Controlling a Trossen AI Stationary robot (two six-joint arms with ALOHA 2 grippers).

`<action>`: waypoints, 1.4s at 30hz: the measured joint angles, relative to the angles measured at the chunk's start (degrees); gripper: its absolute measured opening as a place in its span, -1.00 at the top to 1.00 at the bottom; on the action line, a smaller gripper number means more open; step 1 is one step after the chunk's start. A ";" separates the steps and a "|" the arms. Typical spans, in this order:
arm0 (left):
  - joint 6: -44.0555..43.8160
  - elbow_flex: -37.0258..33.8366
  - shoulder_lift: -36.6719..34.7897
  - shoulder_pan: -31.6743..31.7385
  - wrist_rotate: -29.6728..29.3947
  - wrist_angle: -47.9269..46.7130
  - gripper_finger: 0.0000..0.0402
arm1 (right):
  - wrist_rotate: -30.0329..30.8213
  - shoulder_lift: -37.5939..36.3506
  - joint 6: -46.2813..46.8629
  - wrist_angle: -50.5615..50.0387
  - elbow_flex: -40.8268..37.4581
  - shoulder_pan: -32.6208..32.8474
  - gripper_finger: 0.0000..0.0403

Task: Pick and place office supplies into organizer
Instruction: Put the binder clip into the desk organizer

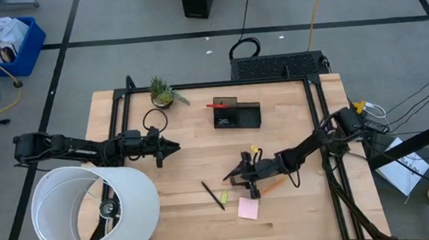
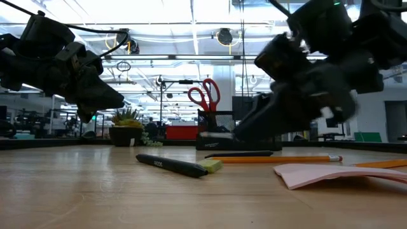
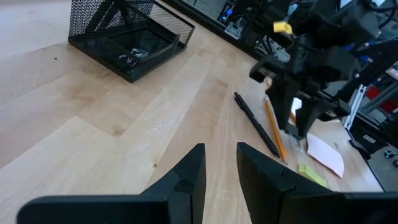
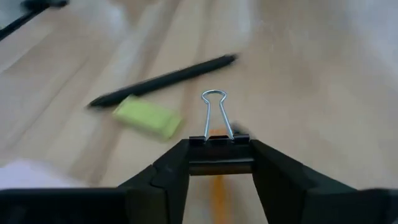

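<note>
The dark mesh organizer (image 1: 237, 115) stands at the table's far middle, with the red-handled scissors (image 1: 217, 104) upright in it. A black pen (image 1: 212, 194), a yellow-green piece (image 1: 224, 198), a pink sticky pad (image 1: 247, 208) and an orange pencil (image 1: 272, 184) lie near the middle front. My right gripper (image 1: 236, 177) hovers low over them, shut on a black binder clip (image 4: 220, 154). My left gripper (image 1: 174, 147) waits left of centre, its fingers a narrow gap apart (image 3: 221, 168), holding nothing. My right gripper pinches the binder clip's black body (image 4: 220, 163) between its two fingers, one on each side. The clip's silver wire handles (image 4: 215, 115) stick out forward past the fingertips. The table and the orange pencil (image 4: 217, 190) show beneath it, so the clip appears lifted clear.
A small potted plant (image 1: 162, 93) stands at the far left of the table. A large white cylinder (image 1: 91, 214) fills the near left corner. Black frame rails run along the table's edges. Bare wood lies between the organizer and the scattered supplies.
</note>
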 joint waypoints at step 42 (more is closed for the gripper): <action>-1.05 0.00 0.01 0.00 -0.02 0.07 0.54 | 7.40 -0.11 5.90 10.87 0.02 -28.88 0.14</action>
